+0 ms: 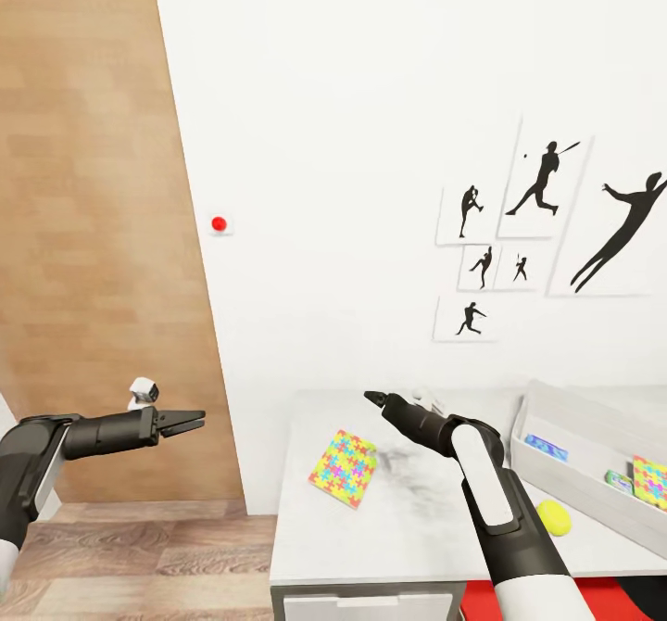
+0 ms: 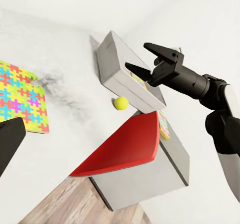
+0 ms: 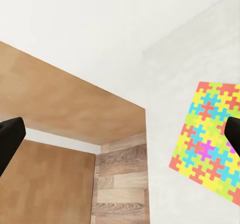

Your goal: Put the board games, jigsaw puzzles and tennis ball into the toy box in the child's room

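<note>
A yellow jigsaw puzzle (image 1: 344, 468) lies flat near the table's (image 1: 408, 519) left end, the right gripper (image 1: 374, 399) poised above the tabletop just beside it, jaws parted and empty. The toy box (image 1: 556, 459) stands at the right, already holding a blue board game (image 1: 546, 447) and a second jigsaw puzzle (image 1: 650, 482). The tennis ball (image 1: 554, 516) rests just in front of it. The left gripper (image 1: 190, 422) hovers off the table over wood floor (image 1: 139, 556), jaws wide open. Silhouette posters (image 1: 542, 232) hang on the wall.
</note>
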Available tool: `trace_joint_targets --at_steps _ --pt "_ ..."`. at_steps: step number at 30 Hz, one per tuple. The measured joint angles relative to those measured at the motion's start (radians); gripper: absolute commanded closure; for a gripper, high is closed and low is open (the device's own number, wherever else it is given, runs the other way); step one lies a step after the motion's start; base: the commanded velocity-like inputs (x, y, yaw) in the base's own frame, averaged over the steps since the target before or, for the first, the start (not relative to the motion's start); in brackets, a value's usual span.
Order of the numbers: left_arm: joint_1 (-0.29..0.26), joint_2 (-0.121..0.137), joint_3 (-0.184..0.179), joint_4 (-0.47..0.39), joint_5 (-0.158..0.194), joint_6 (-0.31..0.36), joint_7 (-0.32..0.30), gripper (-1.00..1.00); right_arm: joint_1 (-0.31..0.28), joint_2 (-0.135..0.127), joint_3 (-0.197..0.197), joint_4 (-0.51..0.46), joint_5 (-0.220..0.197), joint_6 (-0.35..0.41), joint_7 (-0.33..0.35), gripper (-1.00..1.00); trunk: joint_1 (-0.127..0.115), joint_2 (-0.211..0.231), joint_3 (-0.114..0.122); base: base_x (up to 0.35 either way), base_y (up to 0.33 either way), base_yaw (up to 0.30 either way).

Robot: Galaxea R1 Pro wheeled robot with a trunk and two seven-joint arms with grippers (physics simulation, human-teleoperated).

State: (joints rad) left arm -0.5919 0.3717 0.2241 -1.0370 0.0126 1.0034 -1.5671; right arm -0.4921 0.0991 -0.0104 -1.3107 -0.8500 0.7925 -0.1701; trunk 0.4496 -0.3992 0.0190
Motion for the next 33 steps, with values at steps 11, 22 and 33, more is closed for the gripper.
trace_joint_targets --at_steps 11,22,33 --pt "0.000 0.000 -0.001 0.001 0.000 -0.001 0.000 -1.00 0.000 0.000 -0.001 0.002 0.001 0.000 -0.003 -1.00 0.000 0.000 0.000 0.015 0.004 0.000" --pt "0.000 0.000 -0.001 0.002 0.000 -0.001 0.000 -1.00 0.000 0.001 -0.001 0.000 0.001 -0.003 -0.006 -1.00 0.000 0.000 0.000 0.092 0.043 0.000" --pt "0.000 0.000 -0.001 0.001 0.000 -0.002 0.000 -1.00 0.001 0.003 0.003 0.094 0.022 -0.001 -0.108 -1.00 0.000 0.000 0.000 0.001 0.000 0.000"
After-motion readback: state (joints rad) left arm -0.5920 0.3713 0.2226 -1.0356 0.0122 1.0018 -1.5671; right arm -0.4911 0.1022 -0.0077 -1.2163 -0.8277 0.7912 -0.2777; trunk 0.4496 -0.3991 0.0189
